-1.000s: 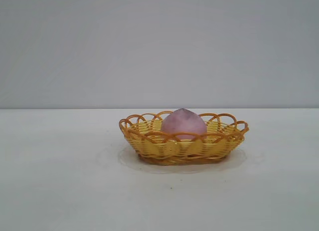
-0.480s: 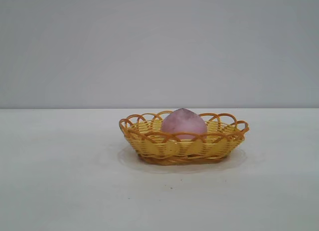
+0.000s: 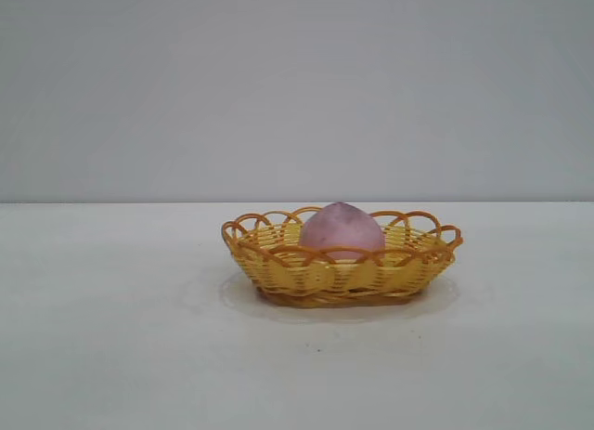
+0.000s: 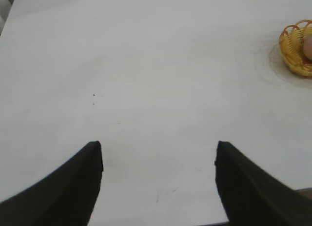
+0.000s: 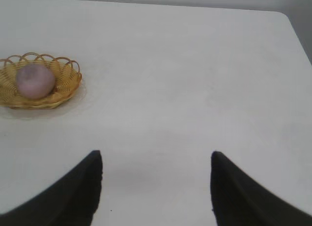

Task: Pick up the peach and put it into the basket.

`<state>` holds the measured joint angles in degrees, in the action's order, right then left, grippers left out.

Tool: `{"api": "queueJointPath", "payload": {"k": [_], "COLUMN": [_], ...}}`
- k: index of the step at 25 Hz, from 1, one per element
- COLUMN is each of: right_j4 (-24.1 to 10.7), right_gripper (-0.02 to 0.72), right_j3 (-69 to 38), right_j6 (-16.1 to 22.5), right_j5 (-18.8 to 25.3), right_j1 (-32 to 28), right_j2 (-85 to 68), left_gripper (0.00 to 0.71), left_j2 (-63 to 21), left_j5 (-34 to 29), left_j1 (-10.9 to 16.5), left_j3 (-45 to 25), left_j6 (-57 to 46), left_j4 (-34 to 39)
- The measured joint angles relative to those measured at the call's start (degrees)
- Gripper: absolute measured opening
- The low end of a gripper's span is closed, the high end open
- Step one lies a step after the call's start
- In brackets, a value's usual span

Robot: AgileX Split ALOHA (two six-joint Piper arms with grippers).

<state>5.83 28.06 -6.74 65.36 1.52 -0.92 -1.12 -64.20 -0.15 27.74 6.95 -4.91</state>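
Observation:
The pink-mauve peach (image 3: 342, 230) rests inside the yellow wicker basket (image 3: 278, 270) with its orange looped rim, at the middle of the white table. The right wrist view shows the same peach (image 5: 34, 80) in the basket (image 5: 68, 82), far from my right gripper (image 5: 156, 160), which stands open over bare table. My left gripper (image 4: 159, 150) is open too, with nothing between its fingers; the basket (image 4: 291, 50) lies far off at that view's edge. Neither arm appears in the exterior view.
A white table (image 3: 111, 337) with a grey wall behind it. Its rounded corner (image 5: 287, 18) shows in the right wrist view, and a table edge (image 4: 9, 11) in the left wrist view.

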Motion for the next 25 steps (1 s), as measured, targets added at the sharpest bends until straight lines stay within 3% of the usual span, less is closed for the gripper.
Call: {"api": "queueJointPath", "payload": {"k": [5,25], "right_j4": [0.00,0.00], "right_gripper": [0.454,0.454], "right_j3": [0.00,0.00], "right_j6": [0.00,0.09], "right_j5": [0.00,0.00], "right_j1": [2.35,2.35], "right_j2": [0.00,0.00], "left_gripper": [0.472,0.472], "left_j2": [0.00,0.00], "left_j5": [0.00,0.00], "left_j1": [0.00,0.00], "left_j3": [0.00,0.00], "left_j6": [0.00,0.00], "left_j4": [0.00,0.00]}}
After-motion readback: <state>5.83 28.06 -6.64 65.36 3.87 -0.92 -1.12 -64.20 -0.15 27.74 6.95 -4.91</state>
